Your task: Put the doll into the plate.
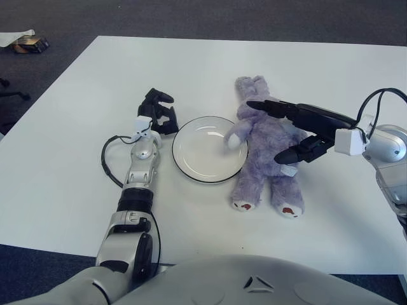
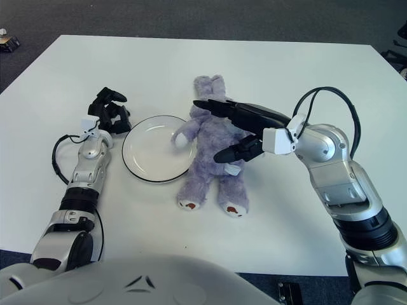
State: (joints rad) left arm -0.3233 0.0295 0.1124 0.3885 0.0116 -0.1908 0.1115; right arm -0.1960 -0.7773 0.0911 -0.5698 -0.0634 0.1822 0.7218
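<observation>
A purple plush doll (image 1: pixel 264 149) lies on its back on the white table, its head pointing away from me and one arm draped over the rim of the white plate (image 1: pixel 202 149) just to its left. My right hand (image 1: pixel 280 130) hovers over the doll's chest with its fingers spread open, one long finger above the neck and a thumb near the right hip, holding nothing. My left hand (image 1: pixel 158 111) shows to the left of the plate with its fingers curled, holding nothing.
The white table (image 1: pixel 76 146) runs wide around the objects, with its near edge just in front of my body. A black cable (image 1: pixel 105 159) loops beside my left forearm. Dark carpet lies beyond the table, with a small object (image 1: pixel 28 43) on the floor at far left.
</observation>
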